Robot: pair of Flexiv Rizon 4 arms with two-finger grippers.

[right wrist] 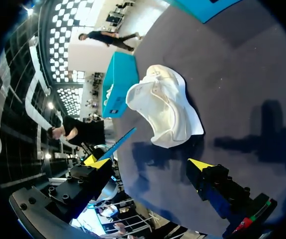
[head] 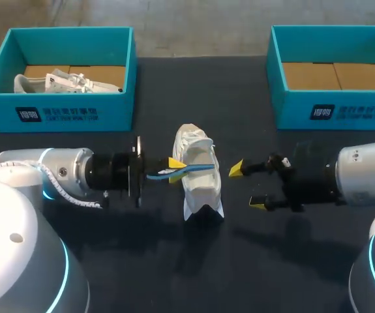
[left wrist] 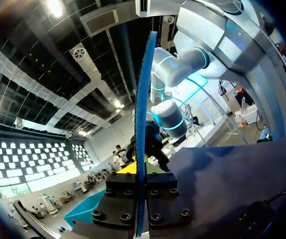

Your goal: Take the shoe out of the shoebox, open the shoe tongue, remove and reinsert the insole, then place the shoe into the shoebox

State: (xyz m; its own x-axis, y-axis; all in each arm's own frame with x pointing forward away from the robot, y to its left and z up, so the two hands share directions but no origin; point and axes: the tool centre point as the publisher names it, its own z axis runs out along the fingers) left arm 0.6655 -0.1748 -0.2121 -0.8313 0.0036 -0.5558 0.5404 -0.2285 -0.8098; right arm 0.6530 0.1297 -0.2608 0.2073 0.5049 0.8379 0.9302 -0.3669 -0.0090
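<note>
Between the grippers sits the shoe [head: 203, 189], light and soft. The left gripper [head: 175, 171] pinches the thin, floppy insole [left wrist: 145, 124], seemingly over the opening; the right gripper [head: 247, 187], spread, should take the insole's free end.

Alt text: in the left wrist view the blue insole [left wrist: 143, 124], seen edge-on, covers only a thin strip of the left claw [left wrist: 142, 167] and its yellow tips; from above, the right shoebox [head: 334, 98] is cut off at the picture's edge; a second shoe [head: 63, 83] lies half hidden behind the left shoebox [head: 115, 107] wall.
</note>
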